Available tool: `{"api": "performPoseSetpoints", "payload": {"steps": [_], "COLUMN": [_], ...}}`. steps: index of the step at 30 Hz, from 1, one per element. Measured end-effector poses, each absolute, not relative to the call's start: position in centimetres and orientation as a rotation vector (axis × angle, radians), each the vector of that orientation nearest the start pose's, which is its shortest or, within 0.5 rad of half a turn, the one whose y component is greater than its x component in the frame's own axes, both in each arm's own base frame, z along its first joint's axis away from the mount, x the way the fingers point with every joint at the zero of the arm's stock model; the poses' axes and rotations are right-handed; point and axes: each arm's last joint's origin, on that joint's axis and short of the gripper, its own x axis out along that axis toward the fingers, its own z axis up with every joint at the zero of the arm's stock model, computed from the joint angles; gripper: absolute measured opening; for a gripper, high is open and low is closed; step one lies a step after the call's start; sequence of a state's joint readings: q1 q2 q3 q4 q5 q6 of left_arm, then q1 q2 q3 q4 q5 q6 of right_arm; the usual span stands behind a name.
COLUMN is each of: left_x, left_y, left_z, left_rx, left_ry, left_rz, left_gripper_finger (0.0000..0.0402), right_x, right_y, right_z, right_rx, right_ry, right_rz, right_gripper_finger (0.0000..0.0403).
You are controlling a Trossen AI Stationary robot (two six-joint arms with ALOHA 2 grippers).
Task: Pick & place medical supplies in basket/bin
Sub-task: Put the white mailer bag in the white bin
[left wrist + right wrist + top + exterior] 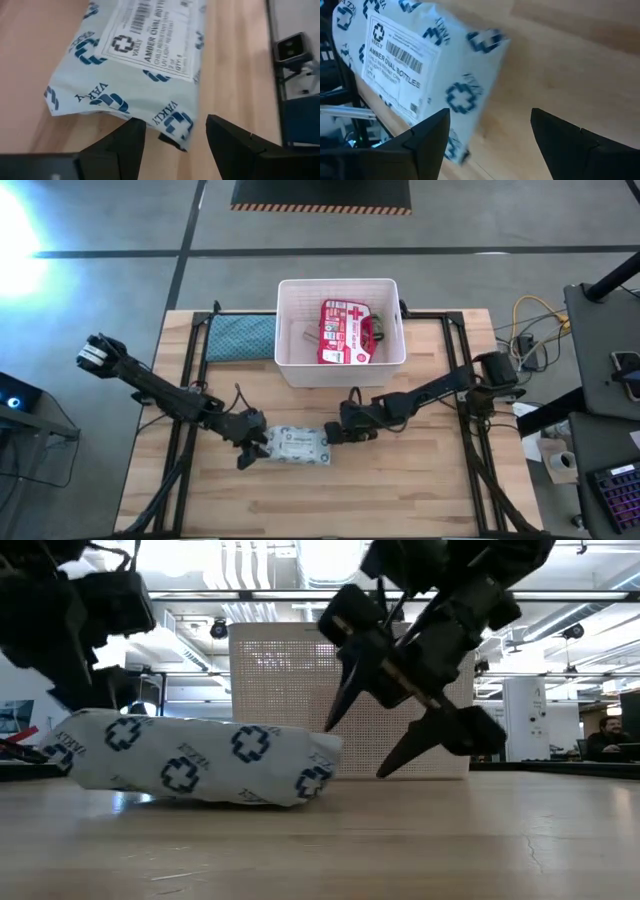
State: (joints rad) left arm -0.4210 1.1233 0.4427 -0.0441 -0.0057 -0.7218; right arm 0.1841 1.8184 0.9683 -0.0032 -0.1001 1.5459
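The grey-white bottle pack with blue crosses lies flat on the wooden table, in front of the white slotted bin. The red-and-white first-aid pouch lies inside the bin. My left gripper is open at the pack's left end, and in the left wrist view a corner of the pack lies between its fingers. My right gripper is open at the pack's right end, its fingers slanting down toward the table. Other items show beside the pouch. My left gripper has its fingers on either side of the pack's sealed end corner; I cannot tell whether they touch it. My right gripper has one fingertip right at the pack's right end; I cannot tell whether it touches.
A blue-grey cloth pad lies left of the bin at the table's far edge. Black frame rails run along the table's left and right sides. Bare wood stretches toward the near edge.
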Motion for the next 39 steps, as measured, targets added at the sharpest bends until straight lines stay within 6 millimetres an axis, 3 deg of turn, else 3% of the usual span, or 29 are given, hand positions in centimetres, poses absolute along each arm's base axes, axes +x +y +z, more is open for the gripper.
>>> {"api": "performPoseSetpoints", "payload": {"steps": [6, 11, 15, 18, 22, 27, 32, 35, 39], "left_x": [19.2, 19.1, 18.7, 18.5, 18.7, 19.1, 18.3, 17.9, 17.9], "left_y": [-8.7, -8.6, -8.6, -8.5, -8.6, -8.8, -9.2, -10.1, -11.6], "left_z": [17.9, 17.5, 17.1, 16.8, 17.1, 18.4, 19.6, 20.6, 21.9], "left_rx": [-0.528, -0.523, -0.534, -0.537, -0.539, -0.55, -0.521, -0.513, -0.633], "left_ry": [0.796, 0.812, 0.858, 0.881, 0.873, 0.841, 1.001, 1.039, 1.018], "left_rz": [-0.144, -0.136, -0.128, -0.122, -0.125, -0.14, -0.083, -0.105, -0.099], "left_gripper_finger": [0.0189, 0.0189, 0.0189, 0.0189, 0.0189, 0.0189, 0.0189, 0.0189, 0.0189], "right_x": [37.8, 41.0, 43.2, 44.5, 45.1, 45.7, 45.7, 45.7, 46.0], "right_y": [7.3, 7.9, 8.4, 8.6, 8.7, 8.7, 8.3, 7.3, 4.8], "right_z": [13.7, 13.1, 13.5, 14.9, 17.0, 19.6, 22.0, 23.2, 23.2], "right_rx": [1.364, 1.305, 1.249, 1.194, 1.091, 0.945, 0.753, 0.684, 0.739], "right_ry": [0.86, 0.858, 0.848, 0.812, 0.82, 0.875, 0.901, 0.917, 0.944], "right_rz": [-0.405, -0.354, -0.275, -0.201, -0.165, -0.113, -0.2, -0.241, -0.218], "right_gripper_finger": [0.0263, 0.0265, 0.0259, 0.0251, 0.0231, 0.0167, 0.0117, 0.0113, 0.0115]}}
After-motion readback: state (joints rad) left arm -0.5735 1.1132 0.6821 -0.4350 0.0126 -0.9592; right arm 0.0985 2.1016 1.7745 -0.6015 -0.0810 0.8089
